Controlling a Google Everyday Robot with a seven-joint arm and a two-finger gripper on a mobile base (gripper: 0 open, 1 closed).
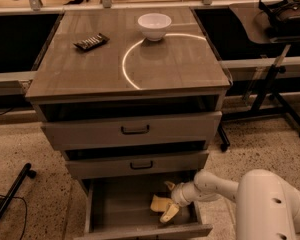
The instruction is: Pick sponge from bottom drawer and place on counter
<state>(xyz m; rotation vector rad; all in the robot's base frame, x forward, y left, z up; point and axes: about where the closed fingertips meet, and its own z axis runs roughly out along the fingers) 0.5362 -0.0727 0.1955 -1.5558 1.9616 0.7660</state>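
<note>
The bottom drawer (115,209) is pulled open under two upper drawers with black handles. The pale-yellow sponge (156,203) lies on its floor at the right. My gripper (165,201) reaches into the drawer from the right on a white arm. One finger (169,185) stands behind the sponge and the other finger (169,214) in front of it, spread apart, with the sponge between them. The sponge rests on the drawer floor. The counter (90,69) with its bright curved light arc is above.
A white bowl (154,25) stands at the counter's back middle. A dark remote-like bar (91,41) lies at its back left. A black stand (277,79) with a headset on a side table is at the right. A black pole (10,196) lies on the floor at left.
</note>
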